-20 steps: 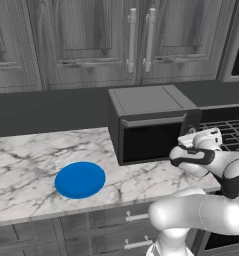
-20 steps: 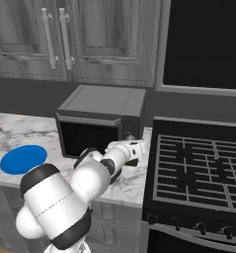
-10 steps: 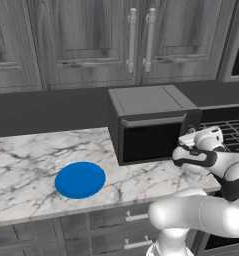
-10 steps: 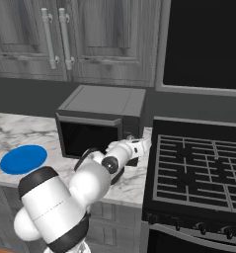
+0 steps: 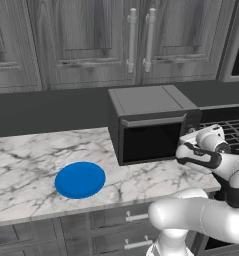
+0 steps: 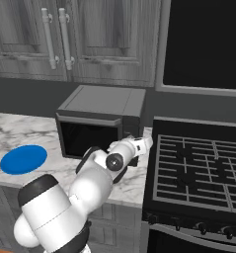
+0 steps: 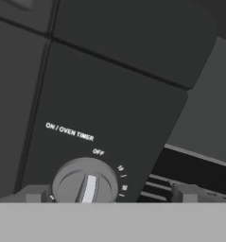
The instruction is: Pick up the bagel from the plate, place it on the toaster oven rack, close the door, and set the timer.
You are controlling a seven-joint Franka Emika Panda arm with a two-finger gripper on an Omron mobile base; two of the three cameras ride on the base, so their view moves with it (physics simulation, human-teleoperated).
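Widened since before, tool straddles timer knob.

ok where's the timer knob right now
In the hand view the timer knob sits low and left of centre on the toaster oven's dark control panel, under the "on / oven timer" label, between the pincer fingertips.

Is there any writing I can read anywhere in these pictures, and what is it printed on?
"ON / OVEN TIMER": on the toaster oven's dark control panel, above the timer knob.
"OFF": on the same panel, at the knob's upper right.
Small marks further round the knob: too small and blurred to read.
Cabinets, counter, blue plate and stove: no writing visible.
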